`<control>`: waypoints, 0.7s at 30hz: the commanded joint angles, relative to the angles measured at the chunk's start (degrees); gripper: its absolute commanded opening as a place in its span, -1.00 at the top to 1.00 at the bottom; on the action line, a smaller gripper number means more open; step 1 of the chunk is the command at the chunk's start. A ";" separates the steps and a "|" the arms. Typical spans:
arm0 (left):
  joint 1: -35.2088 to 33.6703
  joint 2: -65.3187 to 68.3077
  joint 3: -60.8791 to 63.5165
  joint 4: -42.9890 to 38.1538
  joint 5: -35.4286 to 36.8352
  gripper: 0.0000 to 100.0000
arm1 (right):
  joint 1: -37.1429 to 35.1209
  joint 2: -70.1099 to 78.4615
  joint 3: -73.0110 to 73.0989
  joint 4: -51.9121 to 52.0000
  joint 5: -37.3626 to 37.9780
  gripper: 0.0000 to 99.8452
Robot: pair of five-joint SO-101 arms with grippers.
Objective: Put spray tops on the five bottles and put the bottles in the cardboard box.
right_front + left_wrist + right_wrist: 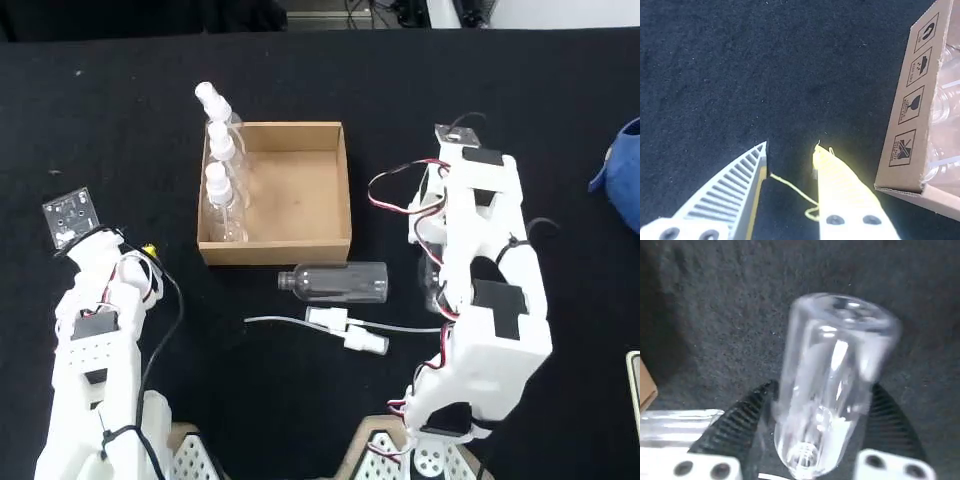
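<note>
Three clear bottles (222, 180) with white spray tops stand along one wall of the cardboard box (300, 245). A fourth bottle (335, 282) lies capless on the black table in front of the box. Two loose spray tops (345, 330) with thin tubes lie just in front of it. My right gripper (815, 415) is closing around a fifth clear bottle (832, 375), capless, its neck toward the camera. The right arm (480, 270) stands to the right of the box. My left gripper (790, 155) is open over bare cloth beside the box (912, 110).
A blue object (625, 180) lies at the table's far right edge. The lying bottle (675, 420) is close beside my right gripper. Black cloth stretches open to the left of the box and behind it.
</note>
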 commanded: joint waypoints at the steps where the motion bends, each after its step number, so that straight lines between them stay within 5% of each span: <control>1: 0.57 -1.58 -0.48 -0.70 0.44 0.94 | 3.08 -2.86 -0.57 -0.35 2.02 0.99; 4: 0.75 -1.58 -0.48 -0.70 0.44 0.94 | 10.29 -6.11 -0.48 0.00 -2.55 0.93; 11: 0.92 -1.58 -0.48 -0.70 0.44 0.94 | 24.44 -8.40 -0.22 -0.26 -28.22 0.79; 16: 0.84 -1.58 -0.40 -0.70 0.44 0.94 | 20.40 -6.90 -0.57 -0.09 -25.14 0.64; 21: 0.75 -1.49 -0.40 -0.70 0.44 0.94 | 15.91 -9.27 -1.36 1.76 -12.04 0.58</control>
